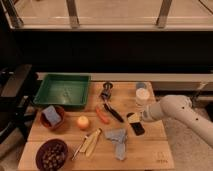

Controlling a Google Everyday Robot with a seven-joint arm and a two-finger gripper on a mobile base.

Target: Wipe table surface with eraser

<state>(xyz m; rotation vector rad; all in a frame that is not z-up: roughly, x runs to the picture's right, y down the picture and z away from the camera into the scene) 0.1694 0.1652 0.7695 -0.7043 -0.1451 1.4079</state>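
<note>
A wide dark wall panel spans the scene. Above the panel, grey metal frame bars cross a brightly lit pale surface. Directly below the panel runs a pale horizontal ledge. Lower left of the panel: black padded chair. Lower right: speckled beige floor.

Light-brown wooden plank table, small black eraser with a tan face, lying aslant on its right part, pincer closed on it
</note>
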